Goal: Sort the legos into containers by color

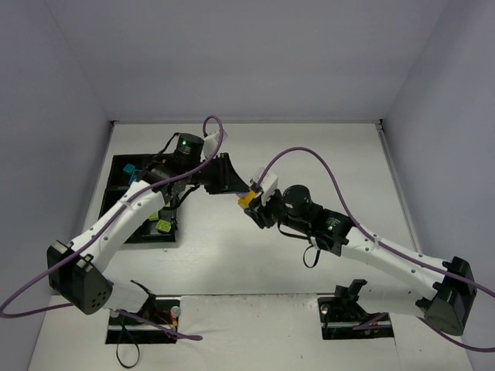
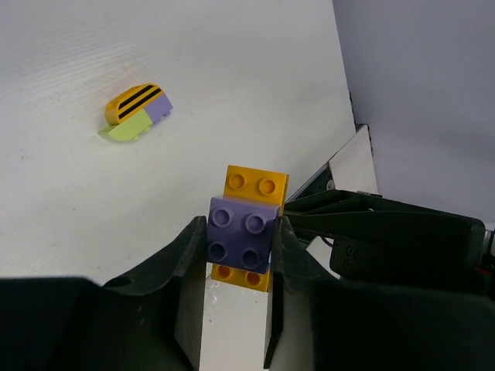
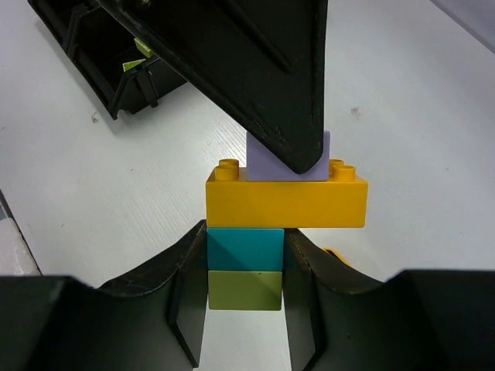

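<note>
The left gripper (image 2: 238,259) fills the bottom of its own wrist view, its two black fingers (image 2: 189,267) pressed flat against opposite sides of a small purple studded plastic brick (image 2: 241,230), so the jaws are closed on that brick with no gap showing. The purple brick sits on a longer orange plastic brick (image 2: 257,184), whose studs show beyond it at both ends. In the right wrist view the right gripper (image 3: 246,270) is likewise clamped, its fingers squeezing a teal plastic brick (image 3: 246,247) and the lime-green plastic brick (image 3: 244,290) directly beneath it. The orange brick (image 3: 286,202) lies crosswise on top of the teal one, and the purple brick (image 3: 257,168) on top of that is half hidden behind a finger of the left gripper. From above, this four-colour stack (image 1: 247,199) is held between the left gripper (image 1: 236,185) and the right gripper (image 1: 255,209), over the middle of the white table (image 1: 309,154). The black divided plastic tray (image 1: 120,166) lies well apart at the table's left side, partly under the left arm; a teal piece (image 1: 131,171) shows at its far end and a lime piece (image 1: 164,226) at its near end, though the arm hides the dividers. A loose cluster (image 2: 138,112), an orange curved piece with black stripes on lime and purple pieces, rests on the table by itself.
</note>
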Robot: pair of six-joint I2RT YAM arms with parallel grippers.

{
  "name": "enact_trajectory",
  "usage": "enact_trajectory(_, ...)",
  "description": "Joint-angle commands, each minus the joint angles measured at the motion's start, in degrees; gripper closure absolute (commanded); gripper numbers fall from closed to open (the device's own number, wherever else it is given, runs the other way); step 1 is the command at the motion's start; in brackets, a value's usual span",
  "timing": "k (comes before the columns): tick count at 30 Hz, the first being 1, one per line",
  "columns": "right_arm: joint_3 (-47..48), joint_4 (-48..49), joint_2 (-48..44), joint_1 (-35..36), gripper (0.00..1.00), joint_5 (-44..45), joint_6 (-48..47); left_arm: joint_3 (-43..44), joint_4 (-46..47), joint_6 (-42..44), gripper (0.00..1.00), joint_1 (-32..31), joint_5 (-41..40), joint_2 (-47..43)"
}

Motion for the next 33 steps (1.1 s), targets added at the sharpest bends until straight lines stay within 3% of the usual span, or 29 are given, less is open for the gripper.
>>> enact_trajectory(1,0.2,4.1,-2.4,0.0,1.0,0.6,-0.4,0.3,6.1,-1.5,0.9,-0.4,2.2,-1.0)
enact_trajectory(5,-0.4,4.0,-2.9,0.0,1.0,0.4,-0.2,-0.4,7.0,-1.1,1.0,-0.3,2.9,-1.1)
enact_trajectory(20,-5.2,2.0,-5.4,0.0,1.0,-1.1,0.8,1.7,2.5,6.5,1.0,10.4,9.4,-2.9)
enact_trajectory(27,-4.6,1.7,-4.8,0.0,1.0,-1.3,0.4,1.9,-4.4,10.8,1.0,17.9,7.3,-5.4)
enact_trajectory(33,-1.4,-0.3,0.7,0.0,1.0,-1.8,-0.8,-1.1,-3.8,9.7,1.0,19.2,7.1,-7.6)
